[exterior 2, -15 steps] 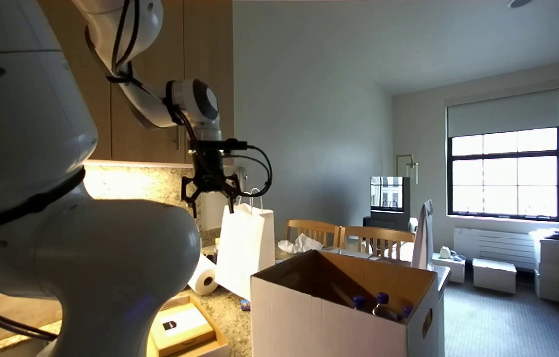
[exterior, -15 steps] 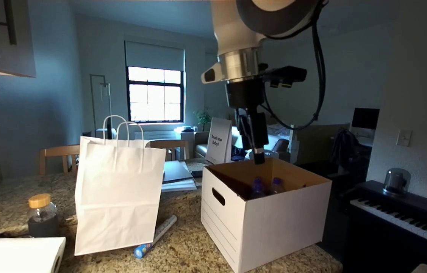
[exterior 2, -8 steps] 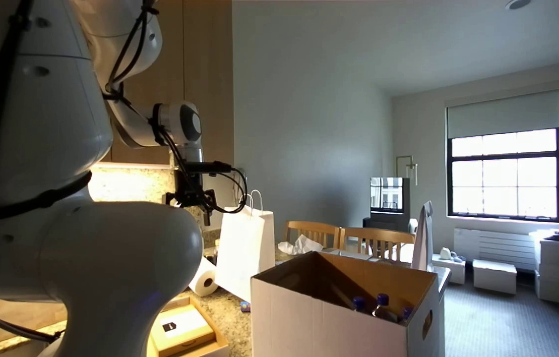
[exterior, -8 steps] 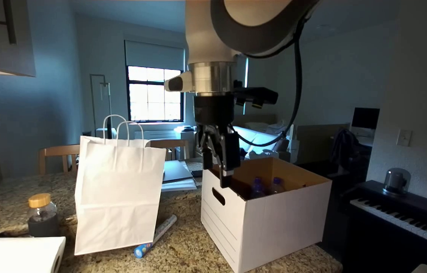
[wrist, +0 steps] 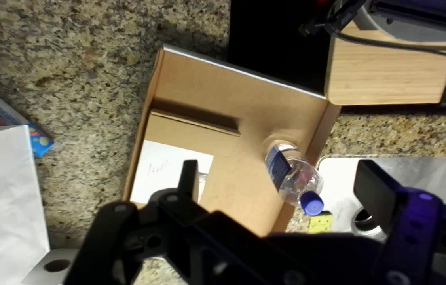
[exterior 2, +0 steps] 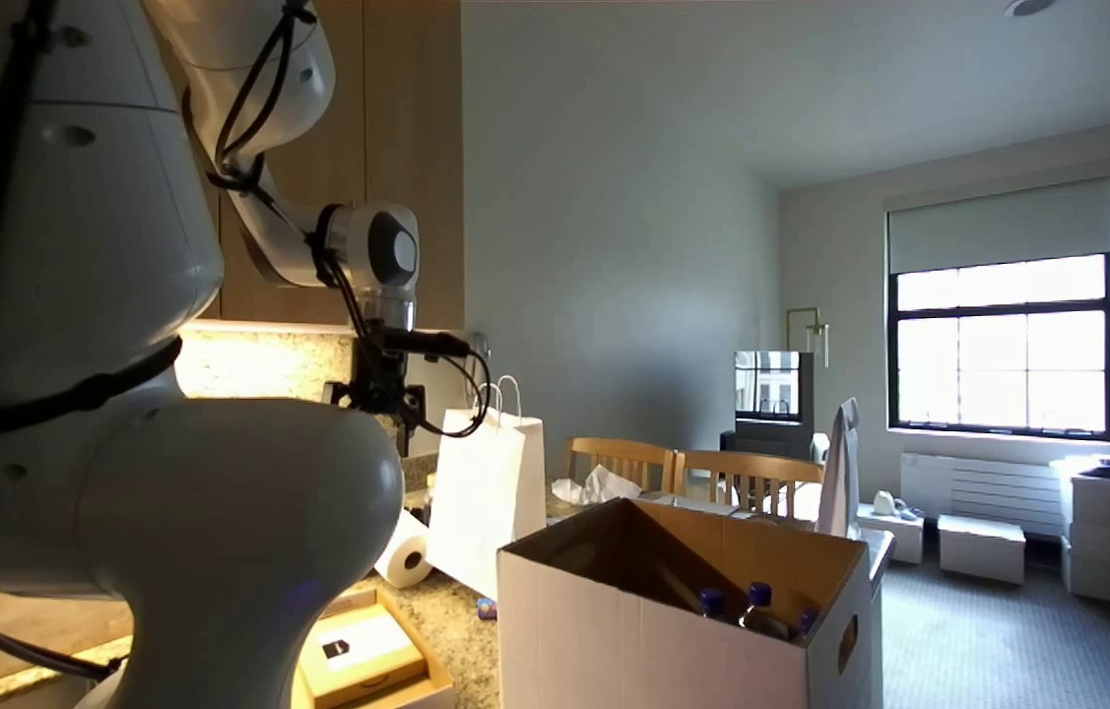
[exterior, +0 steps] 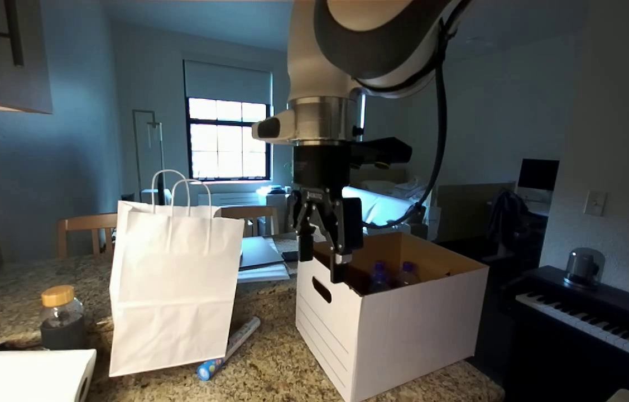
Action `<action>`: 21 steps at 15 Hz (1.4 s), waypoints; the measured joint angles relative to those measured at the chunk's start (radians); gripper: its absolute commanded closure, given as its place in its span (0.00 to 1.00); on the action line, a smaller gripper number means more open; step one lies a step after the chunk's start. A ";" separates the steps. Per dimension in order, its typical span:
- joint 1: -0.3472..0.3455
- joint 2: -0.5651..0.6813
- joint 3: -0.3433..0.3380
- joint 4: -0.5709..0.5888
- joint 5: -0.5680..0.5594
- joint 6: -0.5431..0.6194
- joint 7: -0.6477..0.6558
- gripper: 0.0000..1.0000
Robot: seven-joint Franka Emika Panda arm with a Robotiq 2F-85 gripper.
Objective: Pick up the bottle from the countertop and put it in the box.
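Speckled counter (exterior: 278, 346) with a bright window (exterior: 229, 139) beyond it at 10 o'clock, in an exterior view. On the counter stand a white box (exterior: 420, 329), at 5 o'clock, and a white bag (exterior: 174, 279), at 8 o'clock. At the bag's 9 o'clock is a jar (exterior: 63, 324); at its 5 o'clock, just beside the base, a tube (exterior: 243, 334). Blue-capped bottles (exterior: 379, 277) show inside the box in both exterior views.

Wrist view, from above: the pincer (wrist: 278, 174) is spread wide, its two fingers (wrist: 187, 178) well apart and holding nothing. Visible in the gap between them is the bottle (wrist: 296, 178), clear with a blue label, inside a shallow tray (wrist: 215, 85) on the counter, at the 3 o'clock side of a carton (wrist: 185, 134) in the same tray. The bottle's top points toward 5 o'clock; whether it stands upright or leans cannot be told from this angle. A sink (wrist: 418, 168) lies at its 3 o'clock, a yellow sponge (wrist: 320, 224) at its 5 o'clock.

In an exterior view, a paper roll (exterior 2: 400, 547) lies just beside the bag at 8 o'clock, and the pincer hangs at the box's 10 o'clock.
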 measured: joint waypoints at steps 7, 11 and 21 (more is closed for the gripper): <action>0.029 0.247 0.139 0.075 0.081 0.048 -0.083 0.00; 0.022 0.360 0.184 0.126 0.091 0.131 -0.101 0.00; 0.011 0.603 0.313 0.166 0.080 0.349 -0.087 0.00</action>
